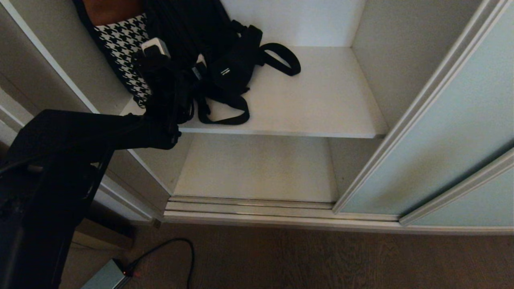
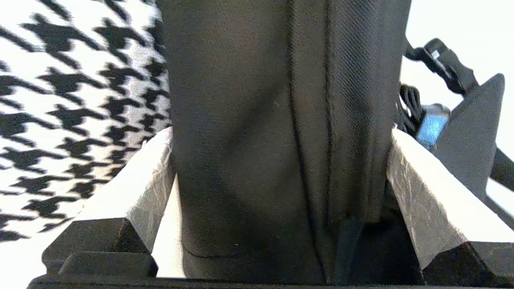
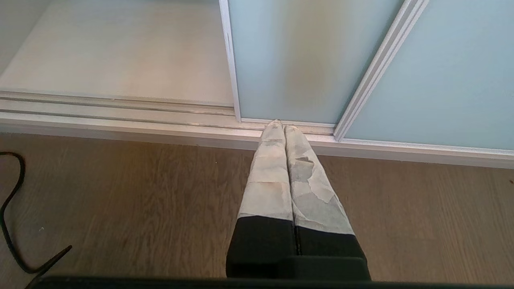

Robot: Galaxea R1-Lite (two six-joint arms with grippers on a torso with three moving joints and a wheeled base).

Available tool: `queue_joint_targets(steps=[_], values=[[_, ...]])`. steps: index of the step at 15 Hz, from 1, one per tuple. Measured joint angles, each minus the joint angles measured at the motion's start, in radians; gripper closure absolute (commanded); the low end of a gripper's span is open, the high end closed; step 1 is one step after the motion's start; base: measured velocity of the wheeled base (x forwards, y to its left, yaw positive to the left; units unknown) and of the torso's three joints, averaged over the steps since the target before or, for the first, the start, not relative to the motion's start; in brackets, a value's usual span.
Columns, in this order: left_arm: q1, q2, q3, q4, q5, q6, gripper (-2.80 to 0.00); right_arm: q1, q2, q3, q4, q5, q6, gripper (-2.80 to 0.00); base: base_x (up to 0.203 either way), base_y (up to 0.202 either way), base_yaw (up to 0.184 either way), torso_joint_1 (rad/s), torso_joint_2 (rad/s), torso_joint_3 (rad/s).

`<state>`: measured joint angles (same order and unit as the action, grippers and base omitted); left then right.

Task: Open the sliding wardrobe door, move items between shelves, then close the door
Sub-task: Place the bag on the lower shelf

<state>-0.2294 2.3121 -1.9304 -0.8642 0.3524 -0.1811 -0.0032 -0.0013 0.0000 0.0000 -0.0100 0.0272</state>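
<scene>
Left tool (image 2: 281, 176) spread wide, straddling black bag (image 1: 233, 72) on upper shelf (image 1: 321, 100), not clamped. Bag is soft, light, floppy; pinch bunched body fabric, not loose straps. Right tool (image 3: 281, 124) pressed together, parked over the floor.

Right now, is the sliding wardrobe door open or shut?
Open. The sliding wardrobe door stands pushed to the right, and both shelves are exposed, with the black bag lying on the upper one.

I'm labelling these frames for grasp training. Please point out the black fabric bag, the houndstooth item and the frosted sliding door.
Floppy black fabric bag (image 1: 231, 72), head view: pouch by its white label.
Black-and-white houndstooth fabric item (image 1: 122, 38), head view: patterned face.
Frosted pale blue-green glass sliding wardrobe door (image 1: 433, 140), head view: glass panel.
</scene>
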Motion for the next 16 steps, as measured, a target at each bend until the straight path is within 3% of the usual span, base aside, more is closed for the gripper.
queue_joint_targets(steps=[11,16], values=[[0.005,-0.002,0.003,-0.021,-0.011,0.014,-2.8,0.0,0.0,0.0,0.0,-0.001,0.0,0.0,0.0,0.0,0.0,0.0,0.0,0.0],[0.007,-0.003,-0.003,0.03,-0.073,0.015,-2.8,0.0,0.0,0.0,0.0,-0.001,0.0,0.0,0.0,0.0,0.0,0.0,0.0,0.0]])
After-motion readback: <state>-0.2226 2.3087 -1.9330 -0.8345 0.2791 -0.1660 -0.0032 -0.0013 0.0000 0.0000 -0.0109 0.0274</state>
